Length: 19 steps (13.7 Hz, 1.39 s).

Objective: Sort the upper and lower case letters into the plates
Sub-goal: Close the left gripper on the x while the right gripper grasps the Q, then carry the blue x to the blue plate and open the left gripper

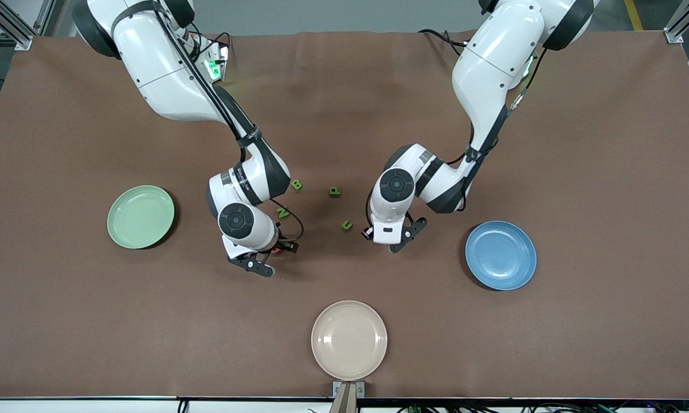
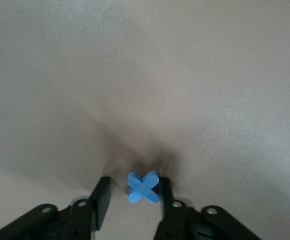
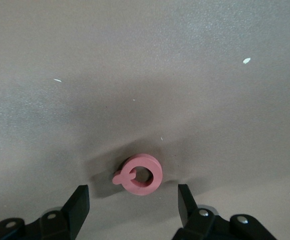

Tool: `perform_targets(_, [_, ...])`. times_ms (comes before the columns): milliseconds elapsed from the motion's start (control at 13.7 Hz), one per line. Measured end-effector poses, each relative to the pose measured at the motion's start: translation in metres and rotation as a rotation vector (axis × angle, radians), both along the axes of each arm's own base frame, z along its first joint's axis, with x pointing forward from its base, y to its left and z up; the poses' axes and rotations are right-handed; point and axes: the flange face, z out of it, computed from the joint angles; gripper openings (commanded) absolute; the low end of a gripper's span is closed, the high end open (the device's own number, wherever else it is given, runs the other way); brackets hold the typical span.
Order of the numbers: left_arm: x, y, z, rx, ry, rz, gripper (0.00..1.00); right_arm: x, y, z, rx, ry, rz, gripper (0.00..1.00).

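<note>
From the front you see both grippers low on the table (image 1: 63, 321) by the green letters (image 1: 334, 191), which lie between the green plate (image 1: 141, 217) and blue plate (image 1: 500, 255), farther from the camera than the beige plate (image 1: 349, 339). In your left wrist view the left gripper (image 2: 132, 200) has a blue X (image 2: 143, 186) between its fingers, one finger touching it and the other a gap away. In your right wrist view the right gripper (image 3: 133, 200) stands open, fingers apart from the pink Q (image 3: 140, 174) lying between them.

Brown table (image 1: 579, 143) w/ three plates (image 1: 141, 217), green letters (image 1: 335, 191) (loose, mid-table).
</note>
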Motion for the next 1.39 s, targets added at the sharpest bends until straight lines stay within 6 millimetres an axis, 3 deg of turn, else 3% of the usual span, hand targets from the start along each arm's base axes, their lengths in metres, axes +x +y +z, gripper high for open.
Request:
perform_targets(146, [0.001,0.000,0.001,0.012,-0.015,-0.019,0.00,0.001,-0.001,0.000,-0.001,-0.001,-0.001,0.77])
perform_targets(292, [0.005,0.003,0.003,0.026,-0.034,-0.030,0.00,0.002,-0.003,0.000,-0.003,-0.002,-0.004,0.76])
perform_targets(439, [0.025,0.020,0.015,0.029,-0.063,-0.001,0.00,0.003,-0.006,0.000,-0.007,-0.003,-0.008,0.76])
perform_targets(658, [0.073,0.095,0.069,0.074,-0.056,-0.035,0.00,0.004,-0.008,-0.002,-0.010,-0.003,-0.010,0.73])
perform_targets(804, [0.088,0.146,0.096,0.124,-0.026,-0.104,0.00,0.003,-0.008,-0.003,-0.011,-0.001,-0.010,0.71])
perform_targets(877, [0.092,0.170,0.099,0.157,-0.019,-0.140,0.01,0.003,-0.008,-0.004,-0.011,0.000,-0.010,0.69])
perform_targets(1023, [0.096,0.220,0.082,0.218,0.015,-0.196,0.04,0.003,-0.008,-0.006,-0.010,-0.002,-0.011,0.62])
perform_targets(1097, [0.095,0.244,0.069,0.243,0.031,-0.206,0.09,0.004,-0.008,-0.007,-0.008,-0.005,-0.011,0.59])
perform_targets(1243, [0.094,0.281,0.048,0.261,0.042,-0.202,0.33,0.004,-0.006,-0.005,-0.005,-0.009,-0.009,0.53])
perform_targets(1316, [0.092,0.290,0.039,0.258,0.047,-0.202,0.52,0.004,-0.006,-0.005,-0.005,-0.009,-0.009,0.49])
perform_targets(1389, [0.090,0.294,0.033,0.256,0.052,-0.202,0.79,0.004,-0.005,-0.004,-0.004,-0.012,-0.008,0.46])
